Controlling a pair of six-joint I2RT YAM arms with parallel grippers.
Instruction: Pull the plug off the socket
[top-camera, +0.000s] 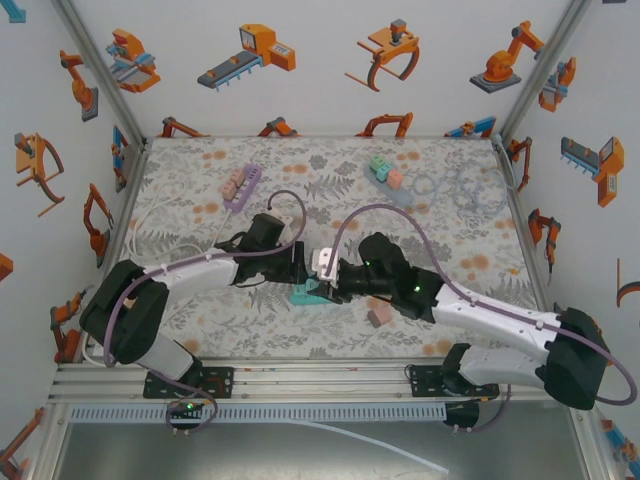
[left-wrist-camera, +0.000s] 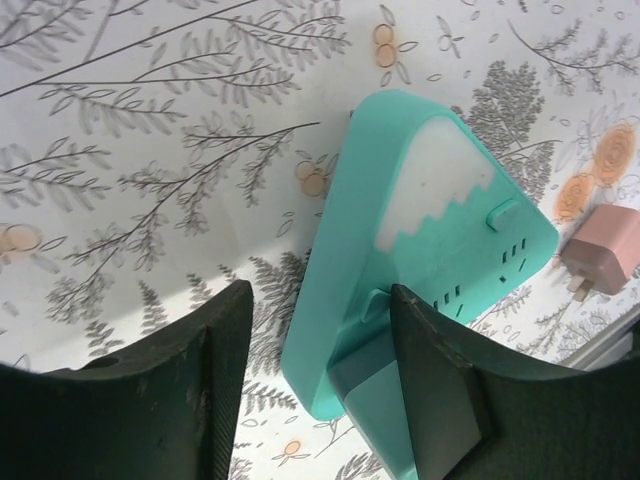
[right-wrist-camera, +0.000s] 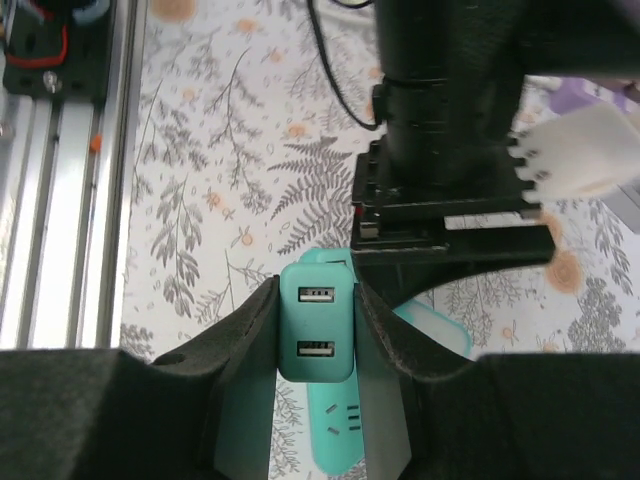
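A teal socket strip lies mid-table between both arms. In the left wrist view the socket strip has a white mountain print and several slot sets. My left gripper straddles its near end. The right finger rests against the strip, and the left finger stands clear with table showing between. My right gripper is shut on the teal plug, a block with two USB ports. The plug sits just over the socket strip. Its prongs are hidden, so I cannot tell whether they are seated.
A pink plug lies loose on the table right of the strip. A purple strip lies at the back left and a green and pink strip at the back right. The aluminium rail runs along the near edge.
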